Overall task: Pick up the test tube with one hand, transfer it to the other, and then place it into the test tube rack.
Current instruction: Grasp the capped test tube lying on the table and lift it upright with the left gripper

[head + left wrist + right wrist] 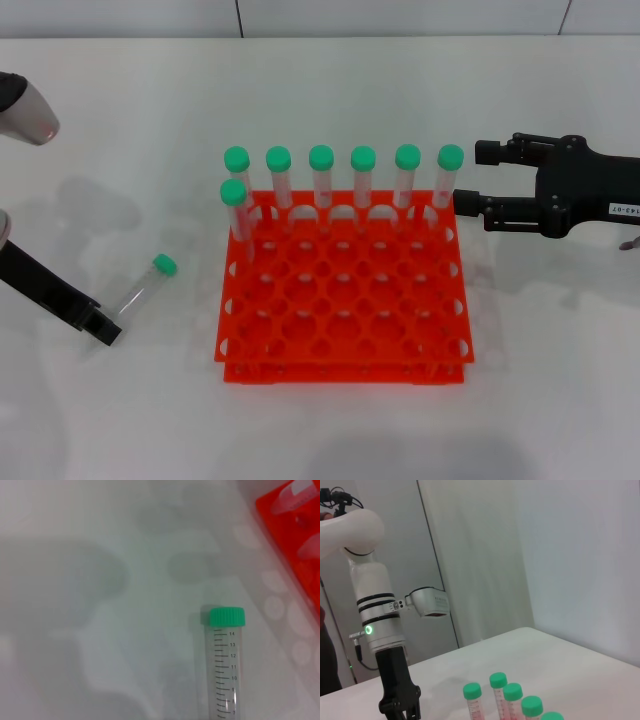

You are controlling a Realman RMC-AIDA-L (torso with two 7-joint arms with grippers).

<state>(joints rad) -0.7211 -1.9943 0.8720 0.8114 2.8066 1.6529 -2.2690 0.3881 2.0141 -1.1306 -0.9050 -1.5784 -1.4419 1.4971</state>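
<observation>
**Tube lying flat, left gripper at its lower end**

I see the test tube [146,287] flat on the table at nine o'clock from the test tube rack [343,305]. Left gripper [103,329] at its lower end, jaws I cannot tell; right gripper [470,175] spread wide, empty. Light, slick plastic: I'd grip mid-barrel

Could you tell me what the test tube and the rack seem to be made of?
The test tube looks like clear plastic: see-through wall with printed graduations, and a ribbed, matte green cap. The test tube rack appears to be moulded plastic, with uniform orange-red colour and a slight gloss.
</observation>
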